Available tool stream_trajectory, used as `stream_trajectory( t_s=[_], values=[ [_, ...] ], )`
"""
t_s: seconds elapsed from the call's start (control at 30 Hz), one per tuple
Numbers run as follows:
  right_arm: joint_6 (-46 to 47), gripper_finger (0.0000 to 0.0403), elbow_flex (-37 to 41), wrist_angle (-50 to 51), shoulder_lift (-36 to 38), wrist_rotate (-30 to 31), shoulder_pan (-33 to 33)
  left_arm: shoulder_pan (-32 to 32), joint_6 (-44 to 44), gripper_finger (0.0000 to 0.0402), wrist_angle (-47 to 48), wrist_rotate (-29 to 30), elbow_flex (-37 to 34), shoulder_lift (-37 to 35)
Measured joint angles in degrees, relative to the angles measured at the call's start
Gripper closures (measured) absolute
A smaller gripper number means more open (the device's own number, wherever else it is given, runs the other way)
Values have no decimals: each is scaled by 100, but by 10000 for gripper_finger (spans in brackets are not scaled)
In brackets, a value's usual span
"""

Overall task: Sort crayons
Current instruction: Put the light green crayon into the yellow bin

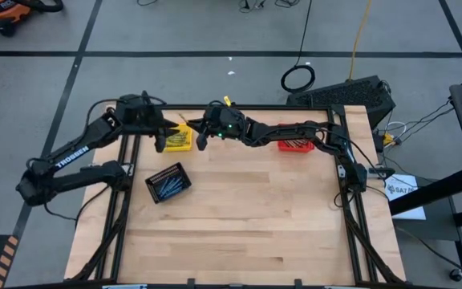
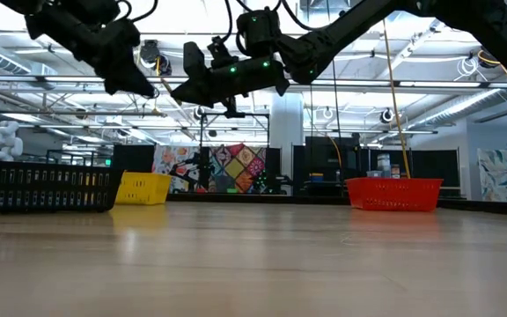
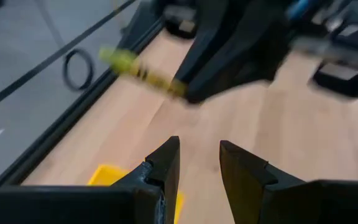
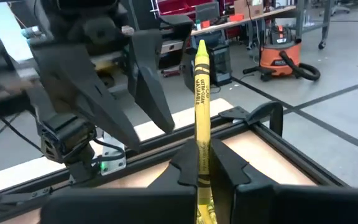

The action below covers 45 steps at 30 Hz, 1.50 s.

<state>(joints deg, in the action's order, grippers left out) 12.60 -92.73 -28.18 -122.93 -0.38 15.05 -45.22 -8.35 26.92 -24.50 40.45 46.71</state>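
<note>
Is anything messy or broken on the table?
Nothing looks spilled or broken. The yellow basket, black basket and red basket sit upright. The right gripper holds one yellow crayon up in the air, facing the open left gripper.

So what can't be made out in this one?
- Contents of the red basket: high view, right arm covers it; low view, its wall hides them.
- Count of crayons in the black basket: high view, too small.
- Yellow crayon in the right hand: left wrist view, blurred; label unreadable there.
</note>
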Motion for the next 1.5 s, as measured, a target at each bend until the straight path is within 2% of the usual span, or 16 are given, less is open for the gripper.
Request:
stream_trajectory(
  t_s=[0.1,0.53,0.83,1.3,1.5],
  values=[
    [8,403,0,-46,0,-167,0,-89,154,288,-291,-340,0,-1],
    [17,403,0,-79,0,-281,-11,-211,217,288,-615,-359,0,39],
    [17,403,0,-88,0,-299,-28,-207,508,288,-942,-360,0,413],
    [-2,403,0,-75,0,-452,-44,-202,505,289,-1440,-701,0,596],
    [-7,403,2,-66,0,-460,-48,-205,503,296,-1508,-1198,0,658]
  ],
)
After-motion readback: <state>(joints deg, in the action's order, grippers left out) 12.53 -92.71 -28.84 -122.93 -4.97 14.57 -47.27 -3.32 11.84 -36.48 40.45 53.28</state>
